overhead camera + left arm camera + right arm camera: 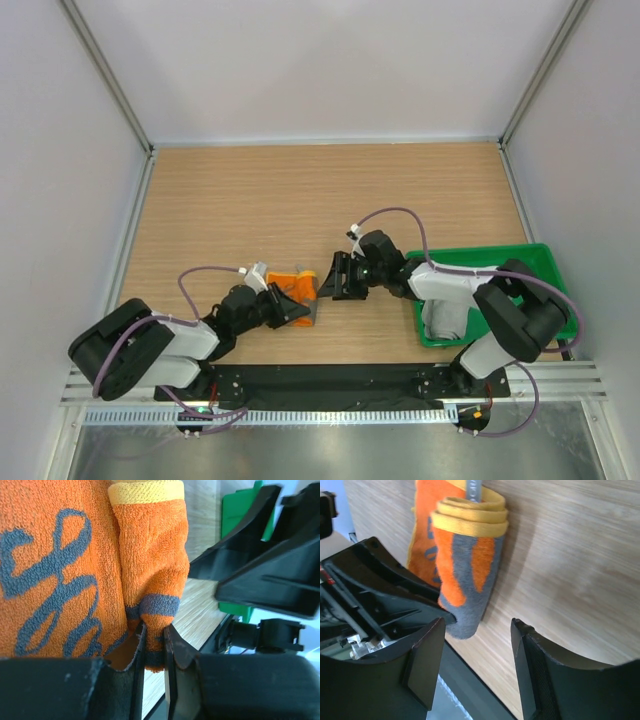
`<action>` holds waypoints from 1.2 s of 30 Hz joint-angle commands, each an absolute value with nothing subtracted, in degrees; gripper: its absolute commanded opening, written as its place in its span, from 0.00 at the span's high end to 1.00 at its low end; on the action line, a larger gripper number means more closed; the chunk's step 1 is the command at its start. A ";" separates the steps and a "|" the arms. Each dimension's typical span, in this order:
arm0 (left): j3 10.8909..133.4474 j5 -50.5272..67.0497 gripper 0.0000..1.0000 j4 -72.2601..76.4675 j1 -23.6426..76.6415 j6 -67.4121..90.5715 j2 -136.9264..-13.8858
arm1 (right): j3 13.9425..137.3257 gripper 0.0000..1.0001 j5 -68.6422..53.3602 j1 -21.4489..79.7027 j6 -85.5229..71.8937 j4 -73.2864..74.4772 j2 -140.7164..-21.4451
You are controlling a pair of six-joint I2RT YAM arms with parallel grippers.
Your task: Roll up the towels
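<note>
Pale grey walls close in a light wooden counter (300, 200), seen from above, with two black robot arms reaching in from the near edge.

On the left, the left arm (150, 345) stretches low toward the middle of the counter. The left gripper (292, 308) is clamped on the lower fold of the orange towel (297, 287). In the left wrist view, its two black fingers (175, 650) pinch a thick fold of orange terry cloth with dark grey script and a yellow edge.

The orange towel lies near the centre of the counter, toward the near edge. It is partly rolled. The right wrist view shows a tight roll, dark grey with orange patches outside, and a spiral of yellow edging at its far end. A flat orange part lies beside it.

Just right of the towel, the right gripper (332, 279) faces it with its fingers spread apart, holding nothing. The near end of the roll sits by the gap between them.

At far right, a green tray (540, 255) rests on the counter. The light grey towel (445, 318) lies in its near left corner, partly hidden by the right arm (500, 300).
</note>
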State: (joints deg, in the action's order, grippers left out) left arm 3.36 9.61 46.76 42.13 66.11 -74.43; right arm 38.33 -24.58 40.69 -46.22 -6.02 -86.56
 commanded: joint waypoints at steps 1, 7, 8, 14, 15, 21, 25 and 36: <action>1.76 13.88 1.00 53.17 39.82 68.73 -76.64 | 39.64 0.39 -24.26 41.31 -47.20 -12.21 -89.64; 1.58 16.08 1.00 56.60 38.06 70.14 -81.99 | 40.87 0.43 -24.96 41.92 -48.25 -17.31 -97.02; 1.58 16.00 1.00 56.86 37.97 70.14 -82.61 | 41.48 0.43 -25.05 42.01 -48.51 -18.01 -97.90; 0.88 16.96 1.00 61.25 37.27 70.75 -87.00 | 41.84 0.44 -25.31 43.07 -49.57 -21.09 -101.51; 0.88 17.14 1.00 61.69 37.09 70.93 -87.36 | 41.92 0.46 -25.40 43.15 -49.66 -21.27 -101.86; 1.93 19.42 1.00 63.10 36.65 70.75 -89.03 | 42.01 0.74 -25.93 43.59 -50.45 -23.38 -103.36; 3.25 20.47 0.87 59.69 36.65 69.00 -88.33 | 42.71 0.88 -25.14 43.68 -50.02 -21.20 -102.40; 20.72 0.02 0.49 8.73 47.89 48.26 -67.86 | 52.99 0.98 -4.06 44.03 -41.84 18.78 -93.70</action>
